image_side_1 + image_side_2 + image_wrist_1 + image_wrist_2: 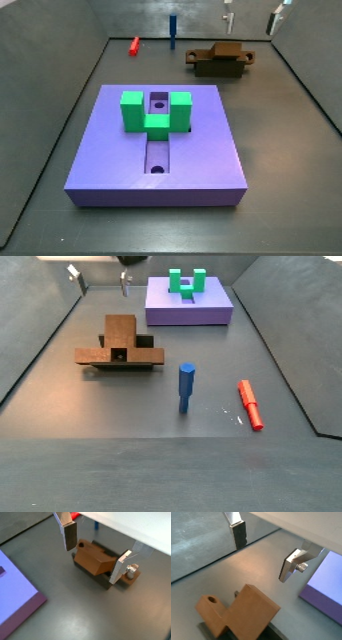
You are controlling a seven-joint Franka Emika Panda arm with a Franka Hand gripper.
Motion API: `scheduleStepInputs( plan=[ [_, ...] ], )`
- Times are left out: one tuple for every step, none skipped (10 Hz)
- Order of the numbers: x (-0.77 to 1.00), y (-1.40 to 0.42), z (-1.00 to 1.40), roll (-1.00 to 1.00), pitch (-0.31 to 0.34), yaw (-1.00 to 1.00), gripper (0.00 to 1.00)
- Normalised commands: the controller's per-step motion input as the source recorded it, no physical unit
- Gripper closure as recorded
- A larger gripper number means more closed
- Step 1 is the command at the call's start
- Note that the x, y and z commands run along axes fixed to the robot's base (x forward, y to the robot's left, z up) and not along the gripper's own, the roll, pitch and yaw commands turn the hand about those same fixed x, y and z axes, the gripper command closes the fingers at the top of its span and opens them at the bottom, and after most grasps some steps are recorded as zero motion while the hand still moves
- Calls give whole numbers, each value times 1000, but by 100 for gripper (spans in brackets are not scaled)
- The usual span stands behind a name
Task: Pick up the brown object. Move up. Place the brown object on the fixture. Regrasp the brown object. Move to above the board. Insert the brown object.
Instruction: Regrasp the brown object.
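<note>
Both tool (93,552) fingers apart above brown object (93,559) (hole (212,600) visible)

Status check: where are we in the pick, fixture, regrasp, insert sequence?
Done: the brown object sits on the fixture, as both side views show. In hand: nothing; the gripper hangs open above the brown object, fingers on either side and clear of it in a wrist view, so the regrasp is not yet made. Left: regrasp, move above the board, and insert; its slot is empty.
</note>
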Motion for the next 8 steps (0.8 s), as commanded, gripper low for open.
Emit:
scheduleStepInputs(
  plan=[
    [383,-123,0,1000,11,0,0],
    [409,0,0,1000,0,0,0],
    [397,126,40,960,0,43,0],
    [309,329,0,909,0,111,0],
    [46,423,-9,1000,26,60,0],
    [26,423,-17,1000,34,60,0],
    [0,406,-31,1000,51,86,0],
    [-109,326,-94,1000,117,206,0]
  ],
)
